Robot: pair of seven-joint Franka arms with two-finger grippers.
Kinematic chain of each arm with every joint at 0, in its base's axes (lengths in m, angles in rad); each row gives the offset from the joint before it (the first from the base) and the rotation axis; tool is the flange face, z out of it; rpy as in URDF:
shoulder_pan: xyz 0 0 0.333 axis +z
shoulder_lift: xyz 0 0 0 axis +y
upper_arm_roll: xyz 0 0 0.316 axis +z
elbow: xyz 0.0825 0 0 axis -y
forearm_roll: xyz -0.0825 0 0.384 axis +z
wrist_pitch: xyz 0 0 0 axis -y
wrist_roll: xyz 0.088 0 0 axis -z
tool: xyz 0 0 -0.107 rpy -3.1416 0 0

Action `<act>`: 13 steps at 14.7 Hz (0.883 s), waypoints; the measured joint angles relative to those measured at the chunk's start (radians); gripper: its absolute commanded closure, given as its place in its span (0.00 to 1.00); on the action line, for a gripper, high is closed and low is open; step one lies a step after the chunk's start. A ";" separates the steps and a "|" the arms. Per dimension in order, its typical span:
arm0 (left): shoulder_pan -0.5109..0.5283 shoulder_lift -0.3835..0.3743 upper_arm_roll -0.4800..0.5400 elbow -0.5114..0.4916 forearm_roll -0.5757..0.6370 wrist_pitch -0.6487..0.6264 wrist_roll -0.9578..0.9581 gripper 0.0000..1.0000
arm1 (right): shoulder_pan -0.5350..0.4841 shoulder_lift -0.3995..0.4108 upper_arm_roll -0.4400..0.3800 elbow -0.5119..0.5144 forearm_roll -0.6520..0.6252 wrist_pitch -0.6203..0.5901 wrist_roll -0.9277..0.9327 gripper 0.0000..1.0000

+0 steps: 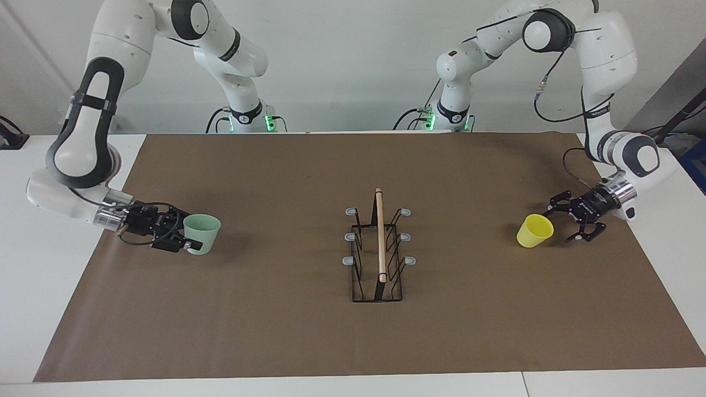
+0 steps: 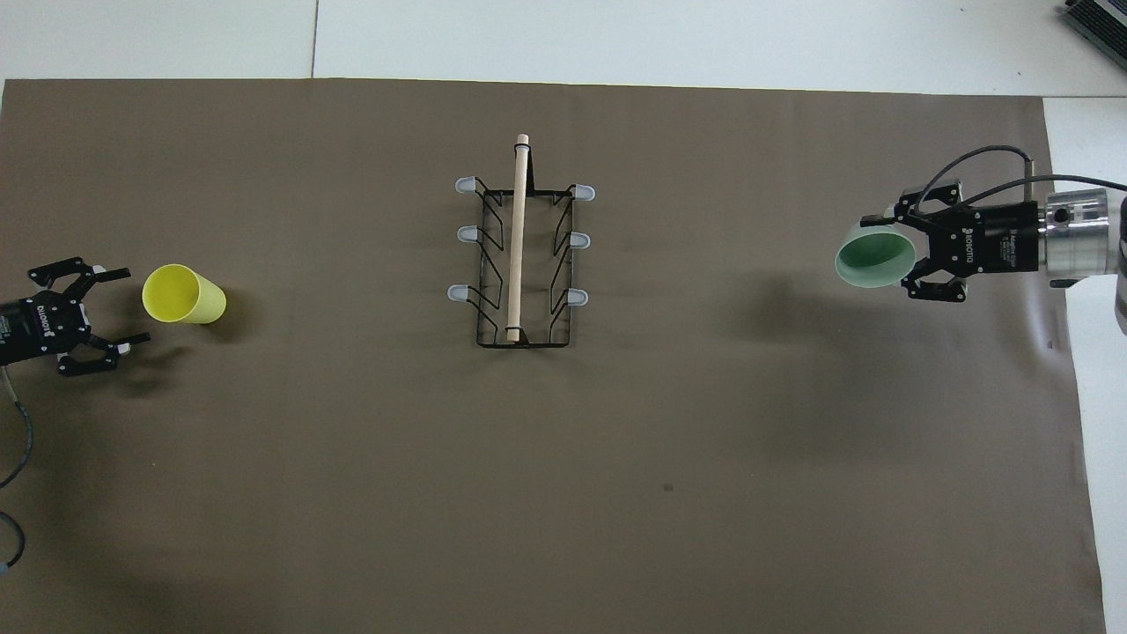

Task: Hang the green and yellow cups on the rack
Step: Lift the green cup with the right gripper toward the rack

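right gripper (image 1: 190, 238) clenched on green cup (image 1: 202, 234), lifted off brown mat (image 1: 276, 331); left gripper (image 1: 563, 223) jaws spread beside yellow cup (image 1: 534, 230); rack (image 1: 378, 248) mid-table

A brown paper sheet (image 1: 309, 331) covered most of a white table (image 1: 22, 309). A small dark speck (image 2: 667, 487) marked the sheet's surface.
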 measured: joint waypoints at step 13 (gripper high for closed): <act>-0.016 -0.003 -0.011 -0.053 -0.050 -0.010 0.052 0.00 | 0.169 -0.132 0.006 0.012 0.021 0.030 -1.186 1.00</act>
